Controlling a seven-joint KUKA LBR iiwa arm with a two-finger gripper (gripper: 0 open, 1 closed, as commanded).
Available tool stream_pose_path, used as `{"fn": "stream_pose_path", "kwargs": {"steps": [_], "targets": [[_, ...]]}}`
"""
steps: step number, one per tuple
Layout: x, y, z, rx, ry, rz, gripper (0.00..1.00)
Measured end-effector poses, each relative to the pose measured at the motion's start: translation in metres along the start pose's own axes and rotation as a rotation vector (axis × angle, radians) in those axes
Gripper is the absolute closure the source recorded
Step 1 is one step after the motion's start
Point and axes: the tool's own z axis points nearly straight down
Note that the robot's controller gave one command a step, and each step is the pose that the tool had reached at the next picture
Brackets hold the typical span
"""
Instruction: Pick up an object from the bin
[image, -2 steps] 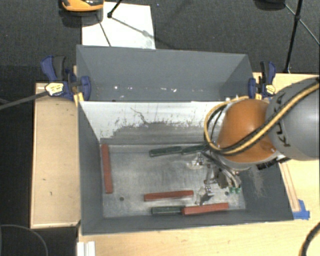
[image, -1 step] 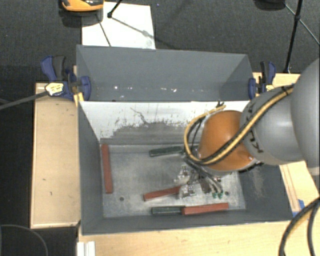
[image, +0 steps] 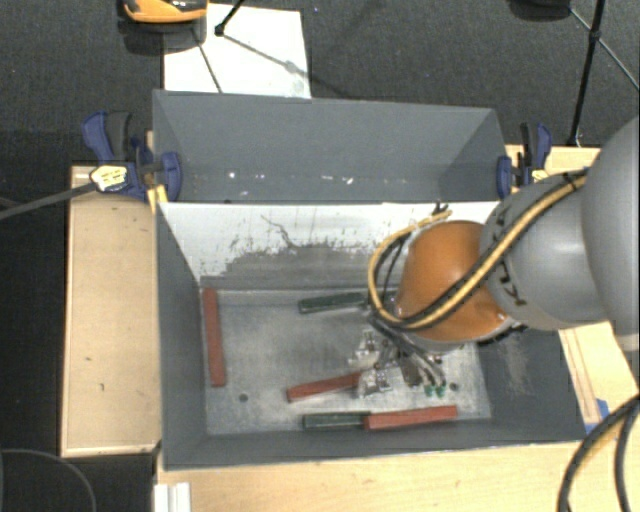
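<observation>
A slanted red-brown bar (image: 318, 388) lies on the bin floor a little below the middle of the frame, its left end lower and its right end rising to the gripper (image: 380, 372). The gripper is down at the floor right over that right end. Whether the claw is apart, together or clamped on the bar cannot be told, because the metal parts there run into one another. Just below, along the near wall, lie a lower dark green bar (image: 333, 422) and, touching its right end, a bottom red-brown bar (image: 412, 417), both nearly level. Above the gripper and to its left, an upper dark green bar (image: 332, 303) lies close to level near the back of the floor. Well apart, at the left wall, an upright red-brown bar (image: 213, 337) runs top to bottom. The arm's orange cover (image: 445, 280) and looped cables (image: 385, 270) sit right of centre, inside the grey bin (image: 330, 150).
</observation>
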Motion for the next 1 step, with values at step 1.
{"fn": "stream_pose_path", "kwargs": {"steps": [1], "targets": [[-0.0025,0.0172,-0.1406,0.0,0.001,-0.09,1.0]]}}
